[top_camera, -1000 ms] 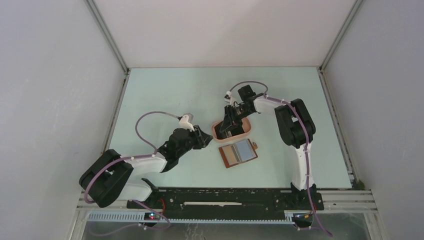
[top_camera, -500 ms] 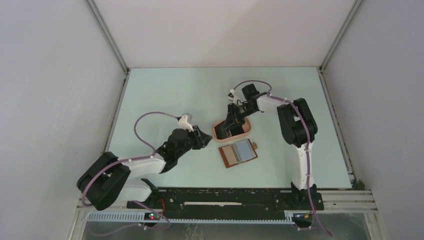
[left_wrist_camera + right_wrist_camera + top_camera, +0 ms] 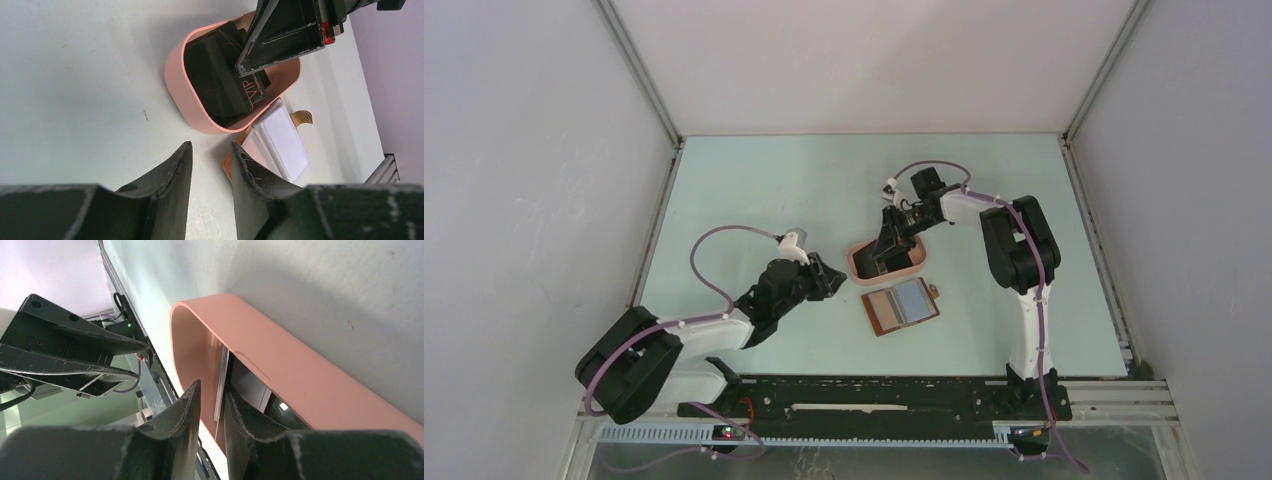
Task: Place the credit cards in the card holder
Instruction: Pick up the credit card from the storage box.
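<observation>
The right gripper reaches down into the pink tray near the middle of the top view. The black cards lie stacked inside that tray.

In the right wrist view one card stands on its edge against the tray's inner wall. Its long thin edge runs straight up between the two fingers. The jaws are narrow and sit astride that edge, but a sliver of gap shows on the left side of the card. I judge it is lined up but not yet pinched.

The left gripper hovers low over the table, just left of the tray. Its jaws are apart and hold nothing.

The wallet lies open, pockets up, just below and right of the tray in the top view, close to it but not touching. The right arm is the nearer one and is already on the cards. The coming lift should depend on the jaws closing squarely across the card's thin faces. After that it is a short carry down-frame to the wallet's pockets.
</observation>
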{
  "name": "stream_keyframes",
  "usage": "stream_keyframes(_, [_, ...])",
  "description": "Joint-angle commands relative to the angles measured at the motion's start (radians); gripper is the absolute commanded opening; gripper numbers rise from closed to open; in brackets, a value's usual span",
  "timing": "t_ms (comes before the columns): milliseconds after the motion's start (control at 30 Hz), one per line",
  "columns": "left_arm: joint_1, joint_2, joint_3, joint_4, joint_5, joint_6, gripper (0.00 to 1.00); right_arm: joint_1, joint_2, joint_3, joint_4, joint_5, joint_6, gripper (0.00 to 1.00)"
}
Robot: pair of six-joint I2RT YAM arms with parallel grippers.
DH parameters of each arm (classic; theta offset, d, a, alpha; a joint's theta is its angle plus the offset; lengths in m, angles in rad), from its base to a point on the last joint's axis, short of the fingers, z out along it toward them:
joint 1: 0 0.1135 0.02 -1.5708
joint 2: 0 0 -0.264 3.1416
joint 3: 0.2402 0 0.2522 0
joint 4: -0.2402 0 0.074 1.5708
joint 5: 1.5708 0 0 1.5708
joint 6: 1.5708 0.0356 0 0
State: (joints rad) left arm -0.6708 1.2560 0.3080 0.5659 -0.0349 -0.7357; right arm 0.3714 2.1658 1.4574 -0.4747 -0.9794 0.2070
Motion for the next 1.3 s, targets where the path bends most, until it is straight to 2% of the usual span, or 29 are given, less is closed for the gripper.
stream_keyframes(0, [0.008,-0.015,-0.015,0.016,-0.019,-0.010,0.39,-0.011,-0.028,-0.008,0.004,-0.029,-0.008,0.31])
stream_keyframes(467, [0.008,-0.020,-0.018,0.016,-0.019,-0.011,0.38,-0.024,-0.037,-0.014,0.006,-0.035,-0.004,0.30])
stream_keyframes(567, [0.008,-0.021,-0.017,0.015,-0.017,-0.011,0.39,-0.030,-0.039,-0.015,0.006,-0.029,-0.006,0.27])
stream_keyframes(1000, [0.008,-0.040,-0.015,0.005,-0.013,-0.008,0.39,-0.043,-0.075,-0.030,-0.001,0.025,-0.019,0.01])
stream_keyframes(1267, [0.008,-0.096,-0.025,-0.014,-0.017,-0.005,0.38,-0.069,-0.153,-0.044,-0.019,0.090,-0.083,0.00])
